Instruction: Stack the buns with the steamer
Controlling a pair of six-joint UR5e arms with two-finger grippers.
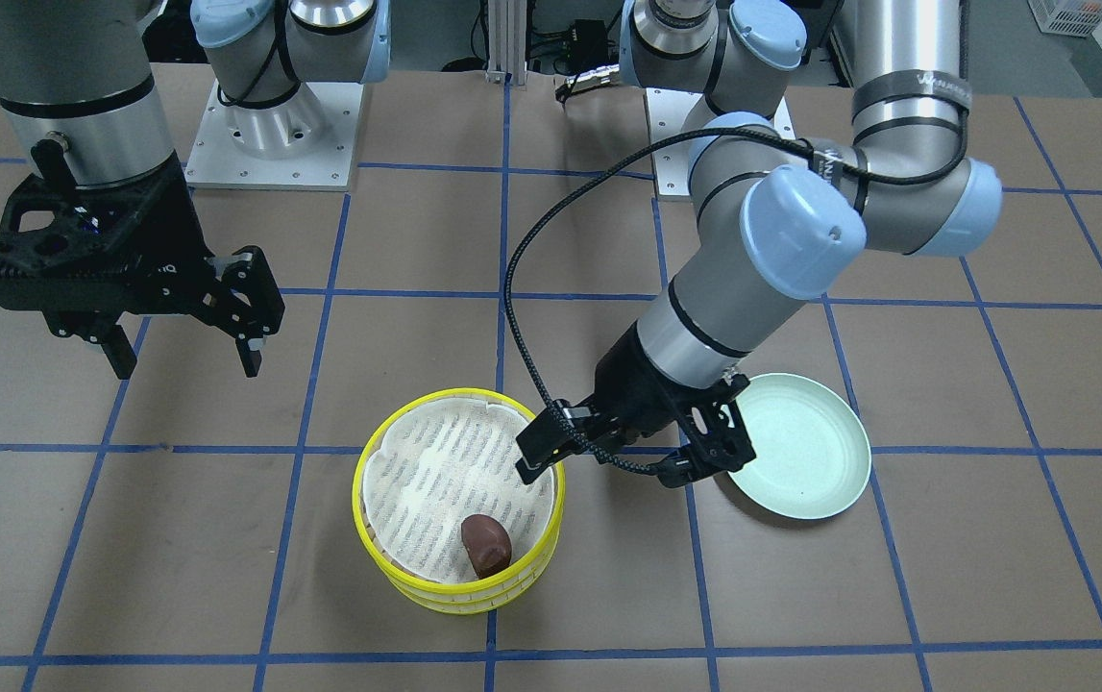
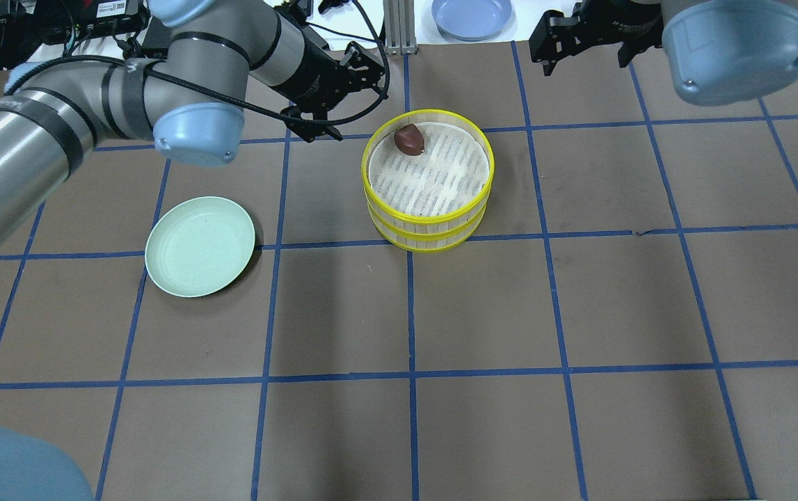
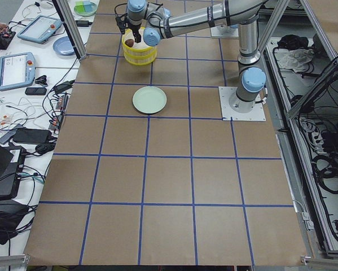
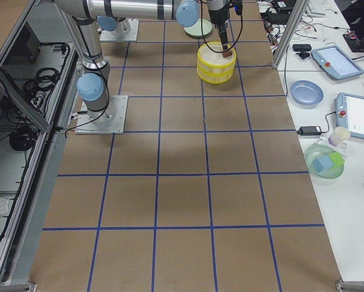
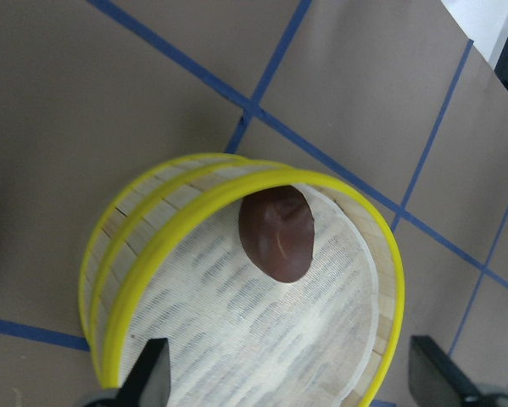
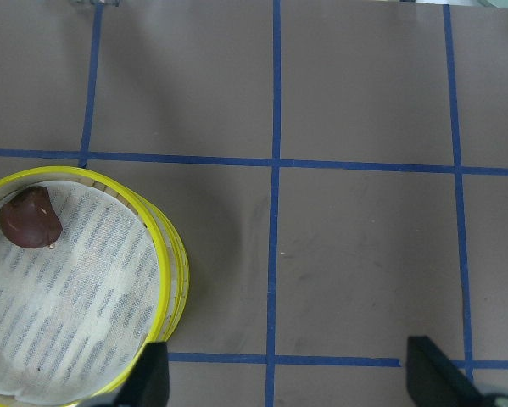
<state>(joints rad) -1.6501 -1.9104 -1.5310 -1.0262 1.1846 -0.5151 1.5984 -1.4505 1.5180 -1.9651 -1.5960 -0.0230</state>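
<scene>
The yellow two-tier steamer (image 2: 426, 221) stands mid-table with a white liner in its top tier. The dark reddish-brown bun (image 2: 409, 140) lies on the liner by the far rim; it also shows in the front view (image 1: 485, 545), the left wrist view (image 5: 276, 233) and the right wrist view (image 6: 30, 218). The cream-yellow bun is hidden. My left gripper (image 1: 623, 457) is open and empty, high beside the steamer's left rim (image 5: 152, 254), between it and the pale green plate (image 1: 800, 461). My right gripper (image 1: 183, 360) is open and empty, raised to the steamer's right.
The pale green plate (image 2: 200, 245) is bare, left of the steamer. A blue plate (image 2: 472, 15) sits off the table's far edge. Tablets, cables and a green bowl (image 4: 324, 161) lie on the side bench beyond.
</scene>
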